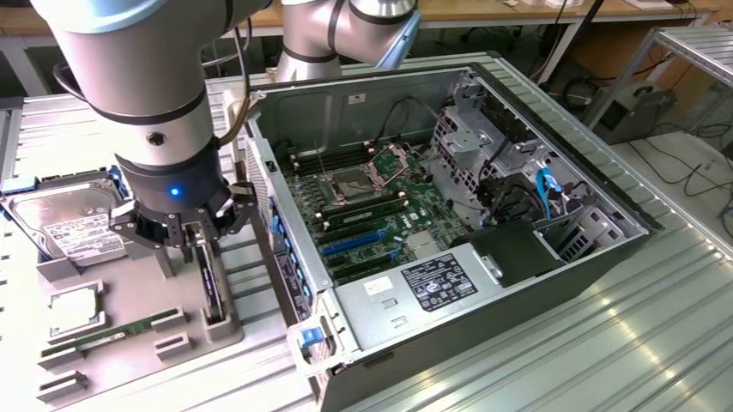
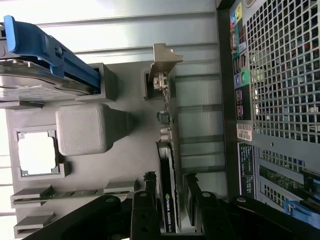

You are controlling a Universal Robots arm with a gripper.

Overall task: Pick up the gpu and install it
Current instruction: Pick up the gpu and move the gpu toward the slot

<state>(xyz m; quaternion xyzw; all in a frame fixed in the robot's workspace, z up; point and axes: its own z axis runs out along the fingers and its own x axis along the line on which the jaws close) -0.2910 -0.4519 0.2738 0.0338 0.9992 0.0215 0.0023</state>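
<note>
The gpu (image 1: 211,279) stands on edge in a slot of the grey parts fixture (image 1: 235,330), just outside the open computer case (image 1: 458,197). In the wrist view the gpu (image 2: 167,160) shows as a thin dark card edge, with its silver end bracket (image 2: 162,62) at the far end. My gripper (image 1: 197,247) hangs straight above the card. Its black fingers (image 2: 146,200) straddle the card's near end, one on each side, with small gaps showing. The gripper (image 2: 170,182) looks open. The motherboard (image 1: 366,215) with its blue card slots (image 1: 349,245) lies bare inside the case.
The fixture also holds a silver hard drive (image 1: 75,227) with a blue rail (image 2: 55,50), a processor chip (image 1: 71,311), a memory stick (image 1: 103,336) and a grey block (image 2: 82,130). The case's perforated rear wall (image 2: 280,75) stands close beside the gpu slot. Ribbed metal table all round.
</note>
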